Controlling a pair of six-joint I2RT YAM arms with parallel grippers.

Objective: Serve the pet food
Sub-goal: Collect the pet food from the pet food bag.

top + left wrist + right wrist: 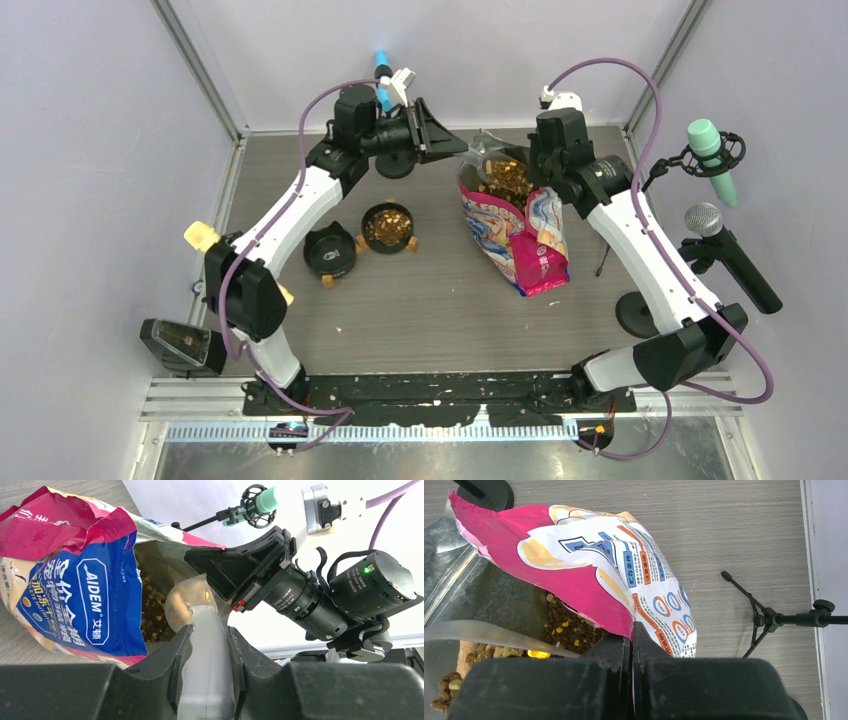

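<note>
The left pincer (208, 642) clamps a clear scoop (192, 600) at the mouth of the bag (95, 595), with the pet food (150, 615) just beyond the scoop's tip. The right pincer (631, 635) is pinched on the bag's rim, beside the food.

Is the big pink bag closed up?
No, the bag gapes open at the top, with pet food showing inside.

The top camera looks steeply down from above the near edge, taking in the whole worktop (450, 300). The left wrist camera sits tight behind the left hand (210, 640) and faces sideways. The right one, behind the right hand (631, 640), faces down. All three share the bag (505, 225).
</note>
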